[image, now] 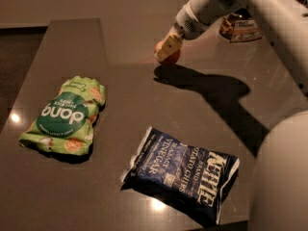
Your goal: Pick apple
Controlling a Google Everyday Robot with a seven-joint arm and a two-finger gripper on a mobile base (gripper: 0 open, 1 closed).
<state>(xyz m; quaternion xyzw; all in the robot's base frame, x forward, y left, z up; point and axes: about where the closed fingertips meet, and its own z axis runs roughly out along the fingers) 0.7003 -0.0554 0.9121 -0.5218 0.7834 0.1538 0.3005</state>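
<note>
Tool at apple, far across table

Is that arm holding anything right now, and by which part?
It cannot be told. The gripper is down against the apple, covering its upper left side, but whether the apple is clear of the table or the fingers hold it is not visible.

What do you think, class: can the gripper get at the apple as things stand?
Yes, it seems so. The gripper sits right at the apple, overlapping it in this view. The green bag and the blue chip bag lie apart from it, so nothing seems to block the way.
</note>
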